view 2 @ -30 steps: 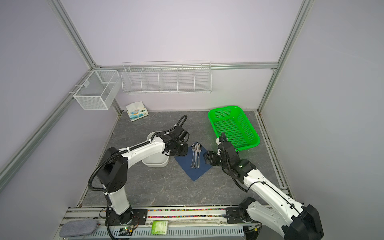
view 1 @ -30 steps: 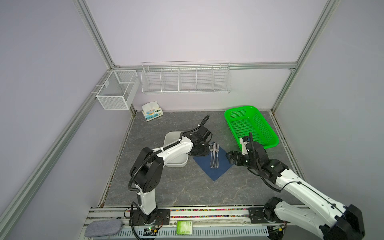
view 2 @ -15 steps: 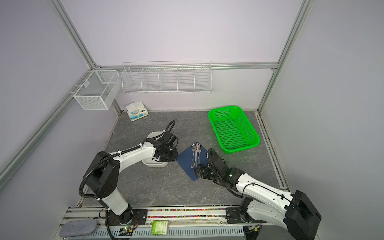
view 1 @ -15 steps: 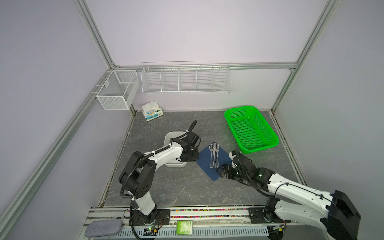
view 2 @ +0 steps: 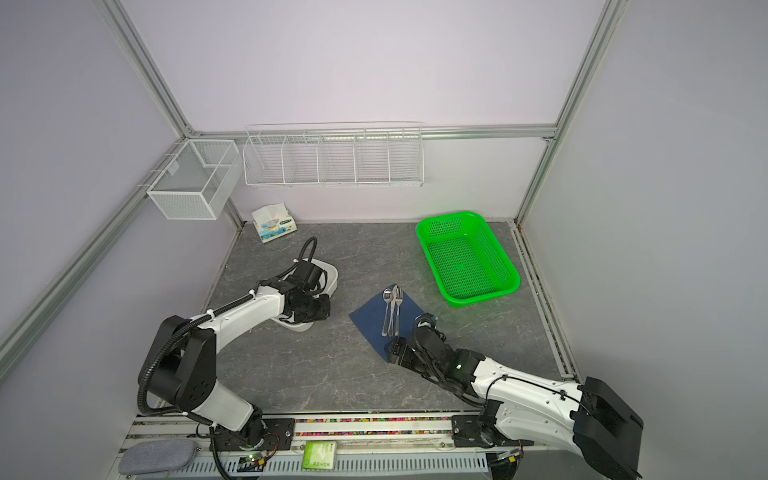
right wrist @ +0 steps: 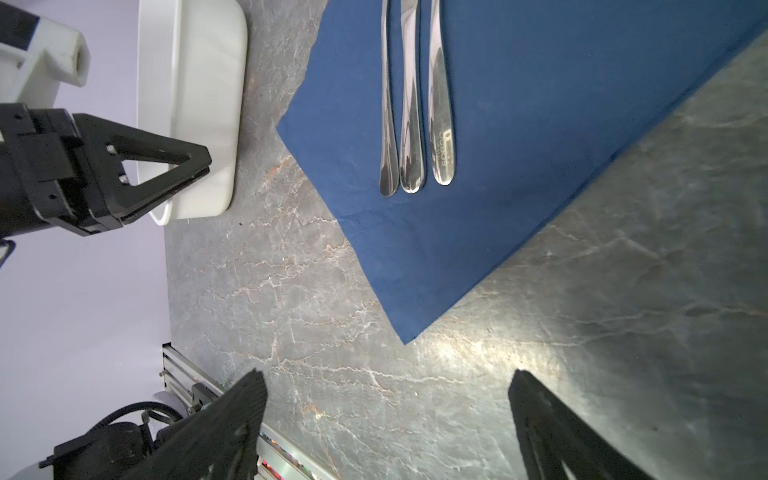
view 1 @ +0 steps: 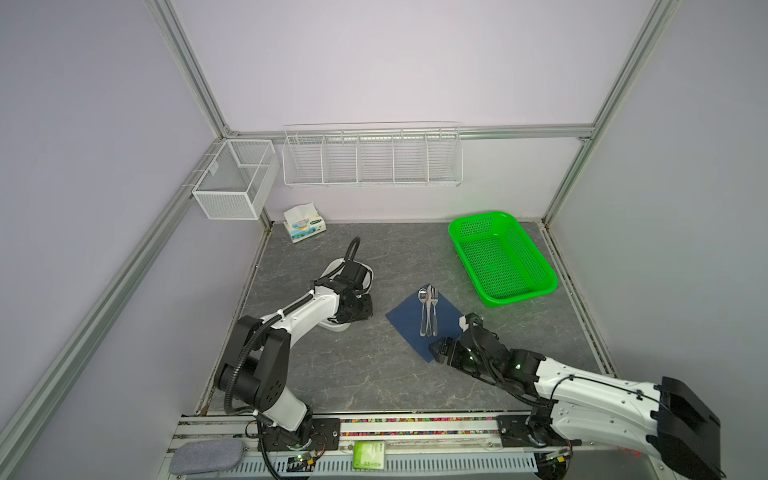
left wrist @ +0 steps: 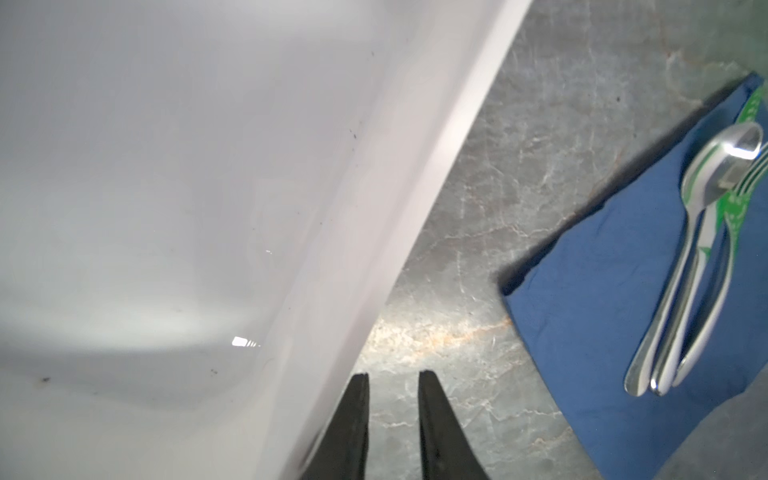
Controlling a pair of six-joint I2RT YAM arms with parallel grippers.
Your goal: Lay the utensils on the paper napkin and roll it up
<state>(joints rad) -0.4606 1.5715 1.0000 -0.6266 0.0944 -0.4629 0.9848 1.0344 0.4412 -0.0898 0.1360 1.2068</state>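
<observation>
I see utensils (view 1: 428,311) side by side on paper napkin (view 1: 406,322), table (view 1: 353,374) centre | right gripper (right wrist: 387,374) jaws spread, empty, at napkin's near corner | left gripper (left wrist: 392,376) jaws barely parted, empty, by white tub (right wrist: 199,83)

The utensils (view 1: 428,312) side by side on the napkin (view 1: 405,328); tub (right wrist: 199,104) left of it, basket (view 1: 500,262) behind-right.

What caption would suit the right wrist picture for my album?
Right gripper, jaws wide open, faces a corner of the navy paper napkin carrying three silver utensils.
</observation>
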